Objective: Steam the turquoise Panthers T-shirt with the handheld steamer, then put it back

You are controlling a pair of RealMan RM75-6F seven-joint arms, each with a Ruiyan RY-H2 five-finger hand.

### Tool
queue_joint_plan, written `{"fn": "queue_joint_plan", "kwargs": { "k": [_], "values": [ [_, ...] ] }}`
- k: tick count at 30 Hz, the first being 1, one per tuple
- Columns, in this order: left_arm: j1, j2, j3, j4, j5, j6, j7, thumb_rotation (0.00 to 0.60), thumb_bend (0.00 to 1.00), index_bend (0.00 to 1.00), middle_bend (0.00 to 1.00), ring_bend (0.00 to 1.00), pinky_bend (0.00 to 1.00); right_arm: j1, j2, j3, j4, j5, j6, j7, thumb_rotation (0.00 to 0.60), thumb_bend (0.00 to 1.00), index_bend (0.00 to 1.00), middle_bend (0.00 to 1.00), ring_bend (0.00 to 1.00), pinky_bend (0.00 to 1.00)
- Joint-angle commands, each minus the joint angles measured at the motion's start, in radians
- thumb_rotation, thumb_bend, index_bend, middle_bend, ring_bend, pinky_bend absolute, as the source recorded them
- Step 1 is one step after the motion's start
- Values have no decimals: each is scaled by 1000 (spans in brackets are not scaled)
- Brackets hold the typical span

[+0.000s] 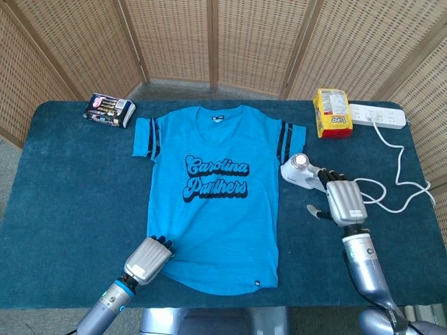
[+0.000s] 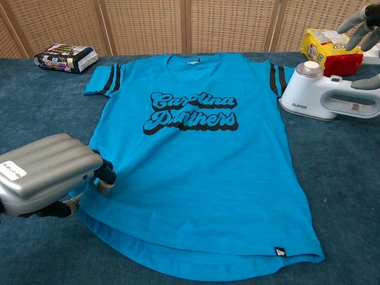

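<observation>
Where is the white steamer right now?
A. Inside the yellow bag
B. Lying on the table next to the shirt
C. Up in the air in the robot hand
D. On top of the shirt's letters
B. The steamer lies flat on the table beside the T-shirt; the right robot hand is over it, fingers spread, not gripping it yet.
</observation>
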Motion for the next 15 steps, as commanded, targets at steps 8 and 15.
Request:
{"fn": "queue_joint_plan", "kwargs": {
  "k": [8,15],
  "values": [
    [-12,-6,-1,-16,-28,4,25,598,484,659,505,451,585,51,-62,7,86,67,1,-67,591,228,125,255,266,346],
    [-18,-12,2,-19,-44,7,29,600,484,660,506,451,582,94,-132,10,186,115,0,-118,594,236,118,253,263,345]
  ]
}}
